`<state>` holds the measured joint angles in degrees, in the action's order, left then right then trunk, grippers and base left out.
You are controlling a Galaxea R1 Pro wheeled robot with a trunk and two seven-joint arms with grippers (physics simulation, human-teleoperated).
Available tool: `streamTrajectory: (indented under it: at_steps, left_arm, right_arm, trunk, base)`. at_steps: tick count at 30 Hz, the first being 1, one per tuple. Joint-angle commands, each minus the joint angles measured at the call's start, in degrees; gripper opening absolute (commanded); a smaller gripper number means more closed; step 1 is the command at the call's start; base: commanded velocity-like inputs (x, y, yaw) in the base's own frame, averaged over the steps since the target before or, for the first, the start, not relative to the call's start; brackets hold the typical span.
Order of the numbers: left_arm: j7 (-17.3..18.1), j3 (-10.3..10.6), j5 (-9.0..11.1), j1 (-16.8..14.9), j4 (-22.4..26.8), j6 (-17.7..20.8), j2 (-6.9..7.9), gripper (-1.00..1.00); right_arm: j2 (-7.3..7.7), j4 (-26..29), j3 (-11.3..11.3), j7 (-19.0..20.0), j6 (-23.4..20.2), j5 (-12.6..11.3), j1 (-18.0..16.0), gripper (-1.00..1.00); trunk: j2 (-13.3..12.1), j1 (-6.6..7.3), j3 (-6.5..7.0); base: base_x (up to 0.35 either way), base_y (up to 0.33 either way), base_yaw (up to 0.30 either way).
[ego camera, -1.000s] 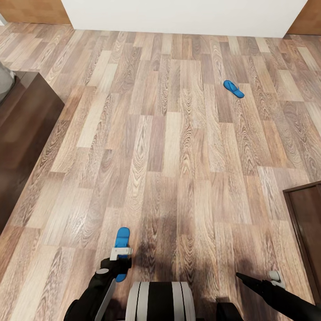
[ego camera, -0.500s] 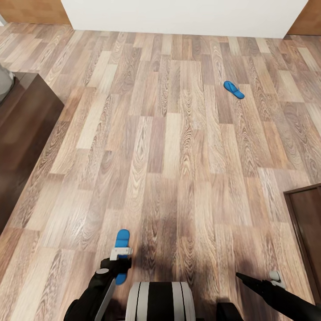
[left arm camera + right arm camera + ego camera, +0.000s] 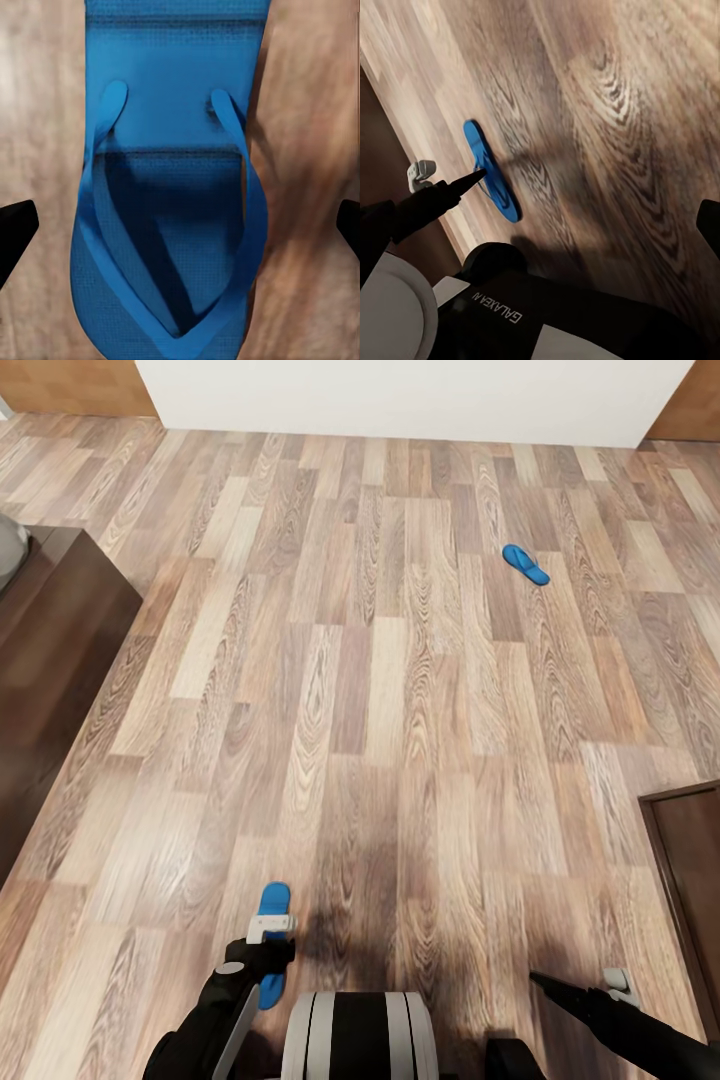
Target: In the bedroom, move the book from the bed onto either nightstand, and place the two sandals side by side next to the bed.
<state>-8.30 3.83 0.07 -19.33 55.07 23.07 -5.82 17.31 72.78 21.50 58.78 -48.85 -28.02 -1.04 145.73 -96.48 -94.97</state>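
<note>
One blue sandal lies on the wood floor close in front of my base, directly under my left gripper. Seen from the left wrist, this sandal lies strap up between the two black fingertips, which stand wide apart and do not touch it; the left gripper is open. The other sandal lies far off at the upper right. My right gripper hangs low at the right, open and empty. At the left is what looks like the bed's dark brown frame. The book and the nightstand are out of view.
A dark brown wooden piece of furniture stands at the right edge, near my right arm. A white wall closes the far side. In the right wrist view the near sandal lies beside my base.
The whole head view has slid slightly downward, so the camera moved. The near sandal sits a little further under the left gripper. Both arms keep their pose.
</note>
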Motion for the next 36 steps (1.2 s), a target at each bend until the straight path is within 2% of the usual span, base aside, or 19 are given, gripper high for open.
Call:
streamTrajectory:
  at_steps: [1, 7, 19, 24, 36]
  left_arm:
    - [-0.3, 0.1, 0.0, 0.0, 0.1, 0.3, 0.02, 1.00]
    - [-0.3, 0.1, 0.0, 0.0, 0.0, 0.2, 0.02, 1.00]
    - [-0.3, 0.1, 0.0, 0.0, 0.0, 0.2, 0.02, 1.00]
    - [-0.3, 0.1, 0.0, 0.0, 0.1, 0.2, 0.02, 1.00]
    - [-0.3, 0.1, 0.0, 0.0, 0.0, 0.2, 0.02, 1.00]
  right_arm:
    - [0.00, 0.0, 0.0, 0.1, -0.3, -0.1, 0.0, 1.00]
    - [-0.01, 0.0, 0.0, 0.1, -0.3, -0.1, 0.0, 1.00]
    - [0.00, 0.0, 0.0, 0.1, -0.3, -0.1, 0.0, 1.00]
    - [0.00, 0.0, 0.0, 0.1, -0.3, -0.1, 0.0, 1.00]
    - [0.00, 0.0, 0.0, 0.1, -0.3, -0.1, 0.0, 1.00]
  trunk:
    - [0.0, -0.01, -0.03]
    - [0.0, -0.01, -0.03]
    - [0.0, -0.01, -0.03]
    - [0.1, -0.14, -1.14]
    - [0.1, -0.14, -1.14]
  base:
    - [0.204, 0.000, 0.000]
    - [0.139, 0.000, 0.000]
    - [0.010, 0.000, 0.000]
    - [0.000, 0.000, 0.000]
    - [0.000, 0.000, 0.000]
